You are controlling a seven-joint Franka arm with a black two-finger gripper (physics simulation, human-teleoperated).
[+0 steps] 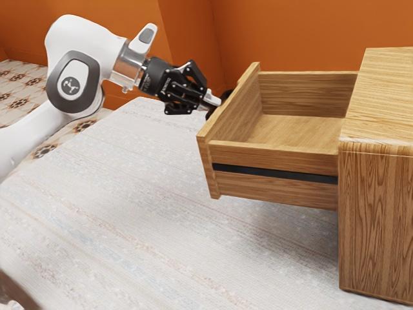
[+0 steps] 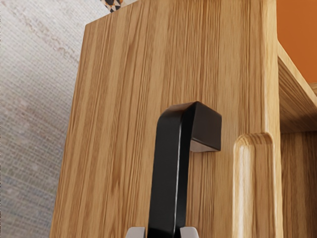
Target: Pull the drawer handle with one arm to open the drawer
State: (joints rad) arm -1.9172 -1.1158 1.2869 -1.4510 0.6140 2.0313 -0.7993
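Desk (image 1: 129, 213): a pale, woven-looking grey-white top runs under my arm and on beneath the furniture.
Floor (image 1: 19, 84): patterned tiles in cream and brown show beside my base, past the desk's edge.
Walls (image 1: 290, 32): plain orange, meeting in a corner behind my wrist.
Tool (image 1: 210, 103): black, held level above the desk, pointing toward the exterior view's right and up against the drawer's front.
Fingertips (image 2: 134, 232): silver, one on each side of the black bar, both touching it, so I am pinching the handle.
Drawer handle (image 2: 173, 173): a black bent bar standing off the wooden front panel (image 2: 124, 109), between my fingers.
Drawer (image 1: 277, 129): light wood, pulled well out of its housing, with a dark strip along its side.
Cabinet (image 1: 377, 213): a wooden box at the exterior view's right, standing on the desk, the drawer jutting from it toward me.
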